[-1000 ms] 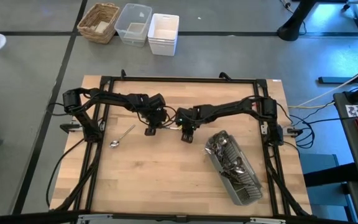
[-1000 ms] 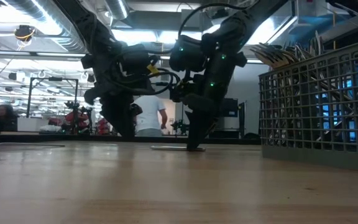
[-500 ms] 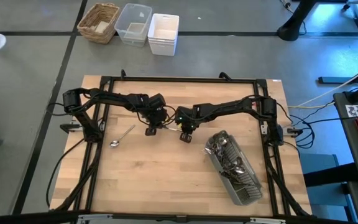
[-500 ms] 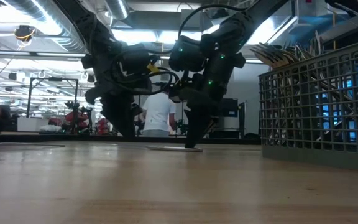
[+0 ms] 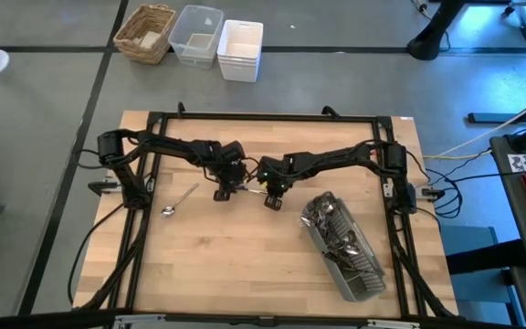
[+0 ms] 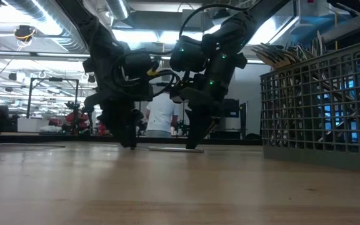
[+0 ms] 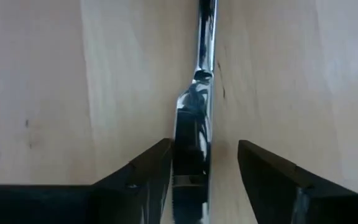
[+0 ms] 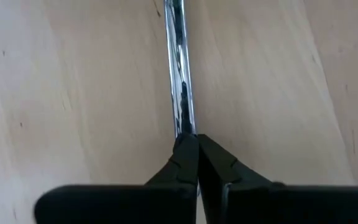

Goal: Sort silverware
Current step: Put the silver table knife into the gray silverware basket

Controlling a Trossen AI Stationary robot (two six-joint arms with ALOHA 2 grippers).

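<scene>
The table knife lies flat on the wooden table between the 2 grippers. The right gripper has its fingers pressed together, pinching the knife's thin end. The left gripper stands spread, its 2 fingers either side of the blade with a gap on 1 side. A spoon lies apart beyond the left gripper. The grey slatted caddy, stuffed with more silverware, sits beyond the right gripper, well clear. Nothing blocks the knife. In the low view a person stands in the room behind.
</scene>
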